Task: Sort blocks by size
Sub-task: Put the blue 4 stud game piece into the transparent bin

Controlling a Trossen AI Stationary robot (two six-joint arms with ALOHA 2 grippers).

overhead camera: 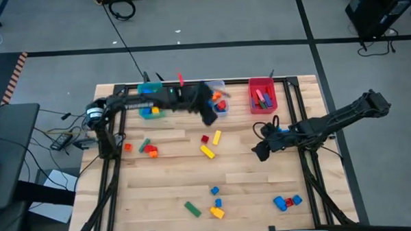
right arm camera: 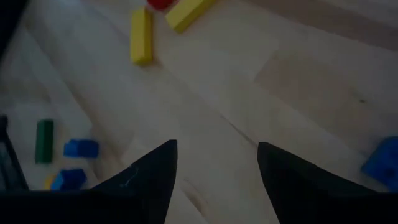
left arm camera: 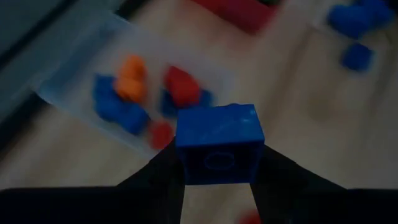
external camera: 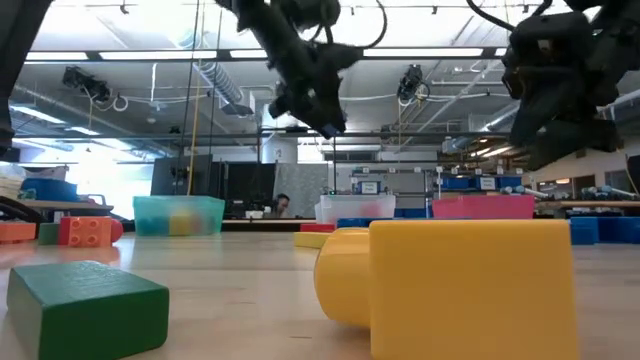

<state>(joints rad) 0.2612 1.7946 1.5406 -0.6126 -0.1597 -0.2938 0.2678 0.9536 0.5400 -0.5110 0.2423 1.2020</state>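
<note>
My left gripper [overhead camera: 210, 117] reaches across the back of the table and is shut on a blue block [left arm camera: 217, 140], beside the clear bin [overhead camera: 219, 105]. That bin [left arm camera: 74, 93] holds blue, orange and red blocks. My right gripper [overhead camera: 259, 153] hangs open over bare wood right of centre, with nothing between its fingers [right arm camera: 217, 149]. Loose blocks lie flat on the table: two yellow bars [overhead camera: 207, 152] and a red one [overhead camera: 205, 139] mid-table, and a blue cluster [overhead camera: 288, 202] near the front right. My left gripper pinches the blue block by two opposite sides [left arm camera: 186, 165] between its two fingers. The fingers slant down from the table's left. The block sits tipped in the hold with its hollow underside and a side face showing. It is lifted clear of the table, close to the clear bin's rim.
A teal bin [overhead camera: 150, 104] stands at the back left and a red bin [overhead camera: 262, 96] at the back right. Green, red and orange blocks [overhead camera: 146, 148] lie at the left. A green bar [overhead camera: 192, 209] and a yellow block [overhead camera: 216, 212] lie at the front.
</note>
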